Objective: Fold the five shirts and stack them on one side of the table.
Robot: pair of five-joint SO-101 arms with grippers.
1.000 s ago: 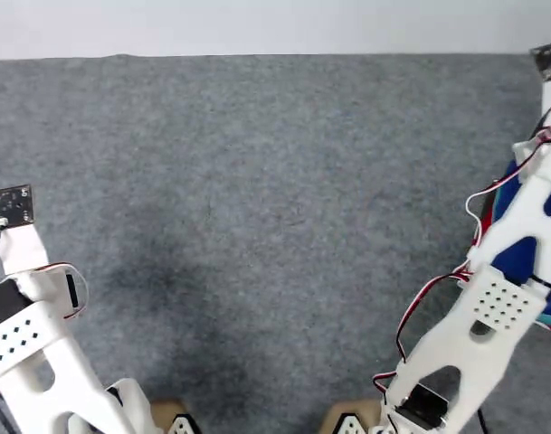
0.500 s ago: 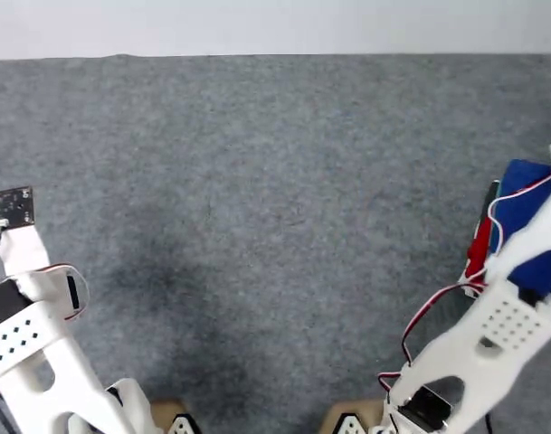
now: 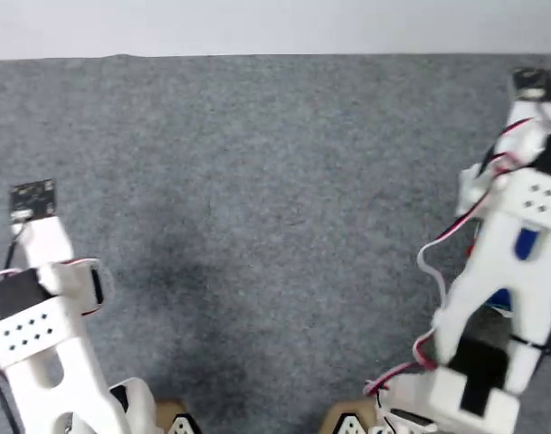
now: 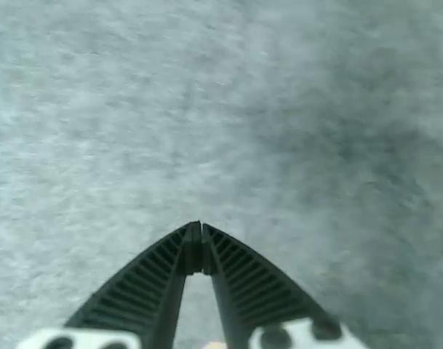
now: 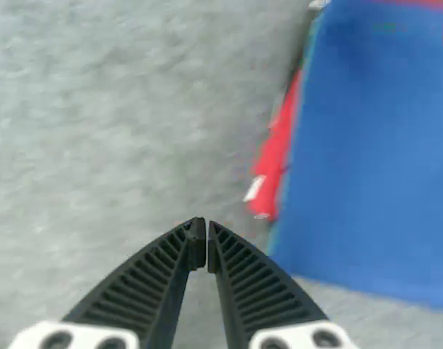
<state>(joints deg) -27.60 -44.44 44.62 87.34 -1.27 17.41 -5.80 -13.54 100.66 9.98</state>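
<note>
- While both arms sit along the near edge, the surface (image 3: 257, 181) between them is one wide stretch of grey, fuzzy, felt-like fabric, flat with no wrinkles.
- Far edge of that grey cloth runs straight across the top of the high view, with a pale wall behind it.
- Left arm (image 3: 40, 307) is white plastic with a dotted panel. Its end effector (image 4: 201, 233) has ribbed black fingers pinched together at the tips, gripping nothing, just above bare felt.
- Right arm (image 3: 510, 262) stands over the right edge of the surface, red and white wires looping off it.
- Right end effector (image 5: 201, 225) is closed too, with its tips meeting and nothing between them. It's over grey felt, just beside the stack.
- The shirts are piled at the right edge of the surface: a smooth, flat blue shirt (image 5: 381, 145) on top, and a red shirt (image 5: 279, 153) poking out from under its side.
- The blue fold edge is fairly straight, the red one more ragged.
</note>
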